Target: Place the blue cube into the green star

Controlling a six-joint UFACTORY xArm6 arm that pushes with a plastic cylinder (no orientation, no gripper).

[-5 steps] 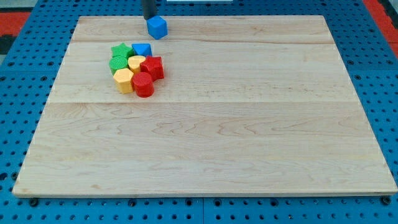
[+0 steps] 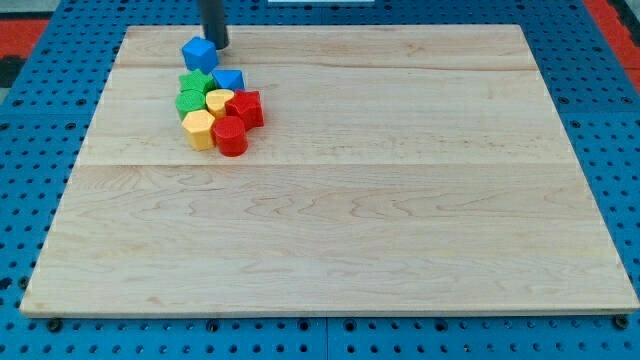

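Nearest the view's bottom sit the red cylinder (image 2: 230, 137) and yellow hexagon (image 2: 199, 129), across the cluster from the green star (image 2: 196, 82). The blue cube (image 2: 198, 53) lies just above the star, nearly touching. My tip (image 2: 216, 46), a bare rod without fingers, stands at the cube's upper right; a push from here could slide the cube left past the star or scatter the cluster

We lose the rod above my tip (image 2: 216, 47) at the view's top edge, the second green block (image 2: 189, 101) and second blue block (image 2: 230, 79) sit partly hidden in the cluster so their shapes stay unclear, and the wooden board's (image 2: 400, 200) surrounding pegboard (image 2: 20, 200) is cropped.
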